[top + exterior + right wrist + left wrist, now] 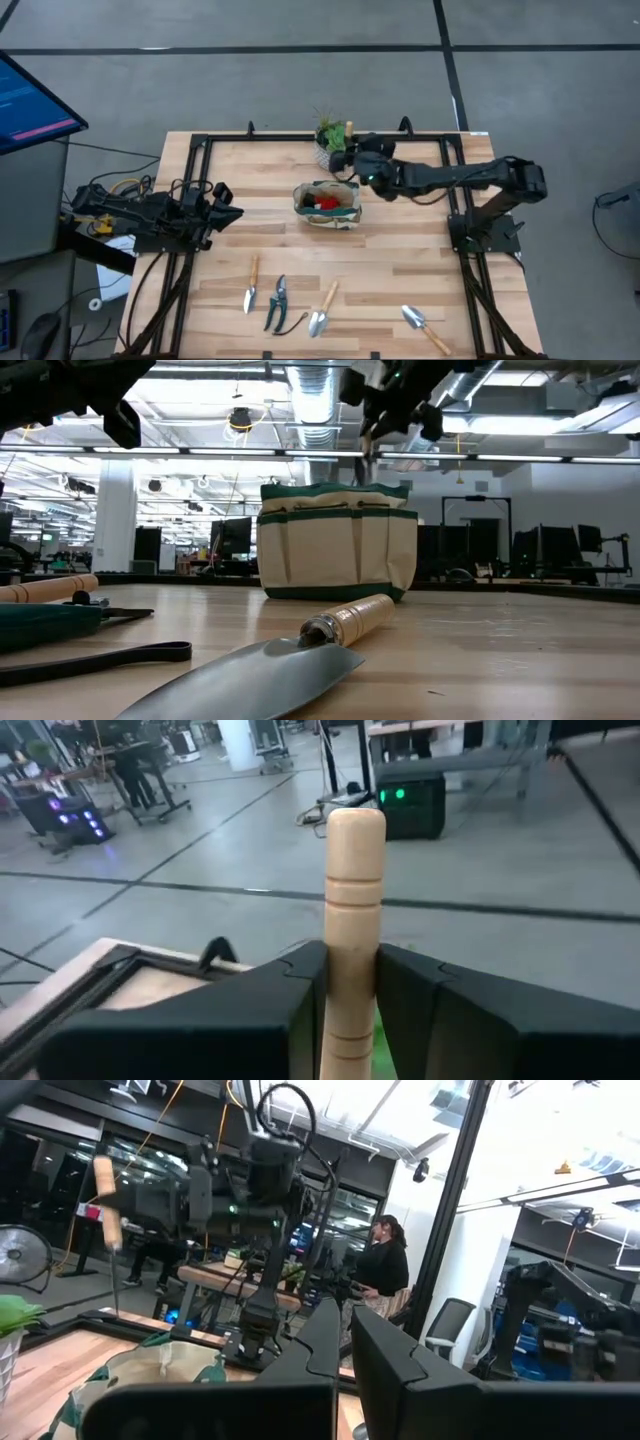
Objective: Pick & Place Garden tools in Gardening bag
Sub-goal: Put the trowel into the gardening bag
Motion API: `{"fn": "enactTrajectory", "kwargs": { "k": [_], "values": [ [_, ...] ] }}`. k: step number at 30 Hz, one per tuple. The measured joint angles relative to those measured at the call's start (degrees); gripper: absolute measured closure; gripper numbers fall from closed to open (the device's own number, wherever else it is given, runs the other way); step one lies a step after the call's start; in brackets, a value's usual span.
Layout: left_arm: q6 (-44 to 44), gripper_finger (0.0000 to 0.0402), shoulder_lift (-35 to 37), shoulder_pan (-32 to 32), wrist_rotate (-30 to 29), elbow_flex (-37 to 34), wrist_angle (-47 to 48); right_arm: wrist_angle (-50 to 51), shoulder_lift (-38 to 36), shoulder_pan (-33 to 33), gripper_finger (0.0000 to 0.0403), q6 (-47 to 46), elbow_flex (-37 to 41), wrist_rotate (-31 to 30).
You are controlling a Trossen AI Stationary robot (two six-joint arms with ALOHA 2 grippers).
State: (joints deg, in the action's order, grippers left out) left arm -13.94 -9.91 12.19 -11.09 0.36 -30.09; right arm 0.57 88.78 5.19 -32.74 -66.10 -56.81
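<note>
1. Nearest the low camera lies a steel trowel with a pale wooden handle; stiff, blade-heavy, best gripped mid-handle.
2. Left pincer waits at 9 o'clock on the worktop; it is shut.
3. Along 6 o'clock lie a fork, pruning shears with slick dark grips, and two trowels.
4. Gardening bag, soft-sided, sits centre, holding a red item.
5. Right pincer hangs over the bag's 1 o'clock edge, clamping a rigid, light wooden-handled tool upright.
</note>
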Motion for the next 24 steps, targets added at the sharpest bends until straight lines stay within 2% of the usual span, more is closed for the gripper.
{"fn": "enactTrajectory", "kwargs": {
  "k": [9,17,24],
  "values": [
    [0.01,0.04,0.0,0.0,0.0,0.0,0.0,0.34,5.2,-2.28,0.0349,-4.4,-0.02,-1.13],
    [-0.01,0.04,0.0,0.0,-0.01,0.0,0.0,0.51,6.96,-2.56,0.0349,-4.46,0.18,-3.55],
    [0.0,0.04,0.0,0.0,-0.01,0.0,0.0,3.15,8.06,-3.68,0.0349,-9.58,-0.05,-3.44]
  ]
}}
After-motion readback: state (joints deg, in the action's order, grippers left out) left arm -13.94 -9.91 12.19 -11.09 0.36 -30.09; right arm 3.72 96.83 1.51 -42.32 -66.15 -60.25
